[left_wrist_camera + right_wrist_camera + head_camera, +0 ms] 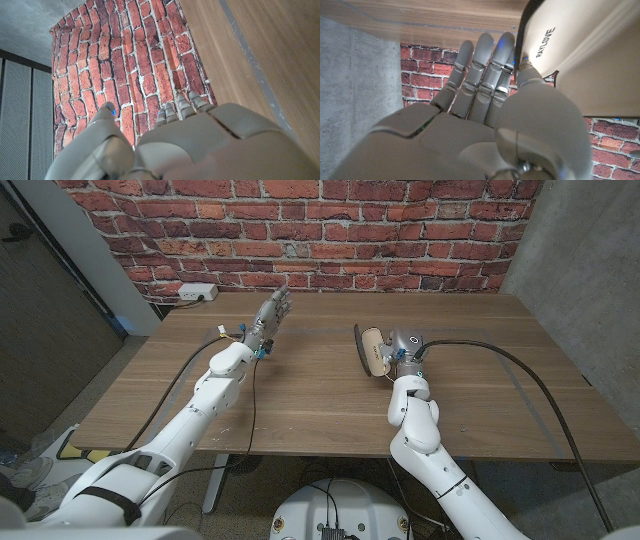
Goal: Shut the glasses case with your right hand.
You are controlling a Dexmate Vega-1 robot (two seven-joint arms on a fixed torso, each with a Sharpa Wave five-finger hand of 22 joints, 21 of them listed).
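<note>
Cream-lined black glasses case (371,350) is open at mid-table above the wooden table (300,395). Right hand (403,348) holding it, fingers (485,75) extended. Left hand (268,317) raised, fingers apart, unladen.

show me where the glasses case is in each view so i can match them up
Head view: the glasses case is open above the wooden table, right of centre, held in the right hand.
Right wrist view: its cream lining, printed RAYLOVE, is at the upper right, beside the right hand's fingers.
Left wrist view: no case here.
Shared landmark: the brick wall.
</note>
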